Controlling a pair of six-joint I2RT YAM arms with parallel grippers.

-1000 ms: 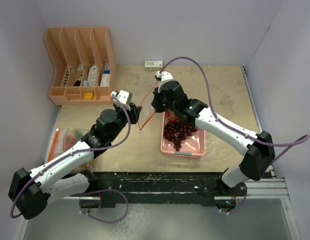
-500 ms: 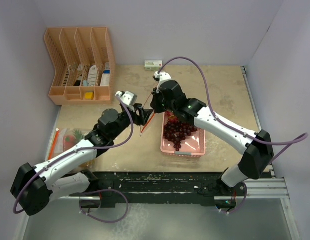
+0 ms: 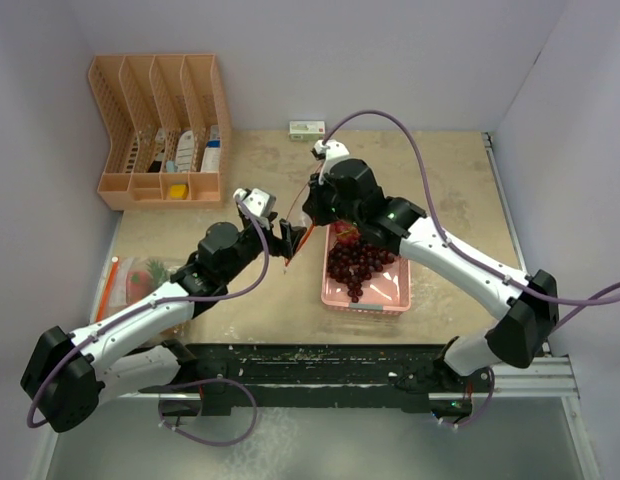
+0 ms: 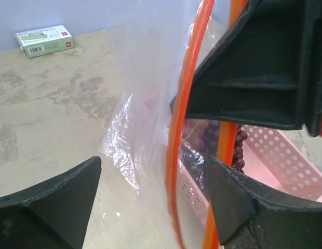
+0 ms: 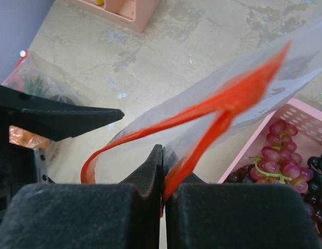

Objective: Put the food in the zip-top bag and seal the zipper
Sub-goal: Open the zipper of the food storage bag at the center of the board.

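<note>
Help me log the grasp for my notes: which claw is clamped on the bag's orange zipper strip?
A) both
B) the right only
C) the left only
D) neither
B: in the right wrist view the right claw is closed flat on the orange zipper strip, while the left claw stands open, its fingers spread apart on either side of the strip.

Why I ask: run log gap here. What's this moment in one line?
right fingers: shut on zip-top bag rim | left fingers: open, bag rim between them | grapes: in pink tray | bag mouth: open
</note>
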